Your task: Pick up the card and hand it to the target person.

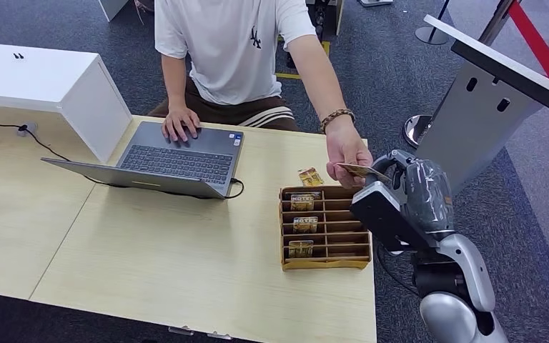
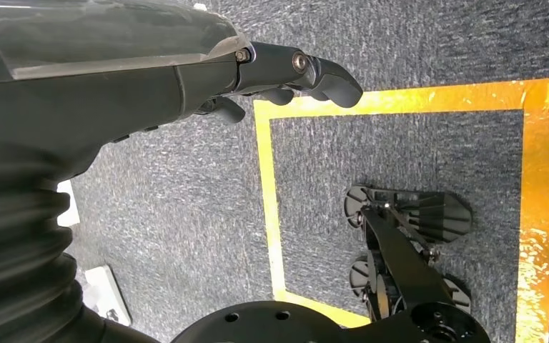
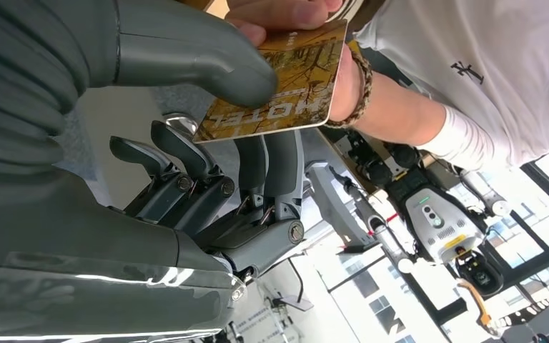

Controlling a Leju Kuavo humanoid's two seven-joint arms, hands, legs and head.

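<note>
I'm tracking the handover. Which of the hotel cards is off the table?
The card pinched by the right robot hand and the person's hand; three stand in the holder, one lies on the table.

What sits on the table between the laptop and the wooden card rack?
In the head view, one loose card lies on the table between the laptop and the card rack, just behind the rack's back edge; otherwise bare tabletop.

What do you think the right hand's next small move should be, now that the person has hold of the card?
Probably ease the right hand open and let go. Its thumb presses the card against the fingers, while the person's hand already pinches the card's far edge. Both hold it at once, so pulling back before releasing could tug or bend it.
</note>
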